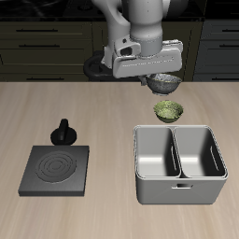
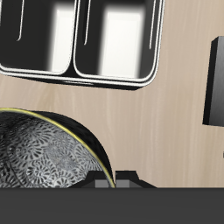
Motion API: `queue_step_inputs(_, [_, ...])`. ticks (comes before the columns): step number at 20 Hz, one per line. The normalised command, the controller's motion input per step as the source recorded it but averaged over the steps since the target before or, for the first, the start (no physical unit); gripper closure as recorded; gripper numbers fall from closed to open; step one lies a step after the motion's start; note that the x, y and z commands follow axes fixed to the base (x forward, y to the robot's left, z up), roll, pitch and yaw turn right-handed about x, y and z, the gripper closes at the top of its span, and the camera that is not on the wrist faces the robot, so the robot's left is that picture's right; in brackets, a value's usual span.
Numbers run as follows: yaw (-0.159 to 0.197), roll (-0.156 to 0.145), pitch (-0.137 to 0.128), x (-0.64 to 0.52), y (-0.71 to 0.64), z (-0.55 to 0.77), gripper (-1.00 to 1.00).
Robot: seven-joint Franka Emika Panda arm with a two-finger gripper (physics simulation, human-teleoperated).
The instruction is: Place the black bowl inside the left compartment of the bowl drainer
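The black bowl hangs in the air above the table's back part, with my gripper shut on its rim. The wrist view shows its speckled pale inside close beside my gripper. The bowl drainer stands near the table's front edge, a grey bin with two deep wells that hold nothing. It also shows in the wrist view, a stretch of bare table away from the held bowl.
An olive-green bowl sits on the table between the held bowl and the drainer. A flat black square plate lies near the front edge. A small black knobbed object stands behind that plate.
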Motion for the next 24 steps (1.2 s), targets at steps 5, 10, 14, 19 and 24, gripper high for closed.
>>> queue_step_inputs(5, [-0.006,-0.054,0.004,0.34,0.31,0.07,1.00])
queue_step_inputs(10, [-0.006,-0.024,-0.003,0.24,0.38,0.14,1.00])
queue_step_inputs(14, [0.002,-0.031,0.014,0.31,0.38,0.12,1.00])
queue_step_inputs(19, [-0.003,-0.040,0.001,0.27,0.17,0.11,1.00])
queue_step_inputs(24, [0.009,-0.021,0.000,0.25,0.07,0.03,1.00])
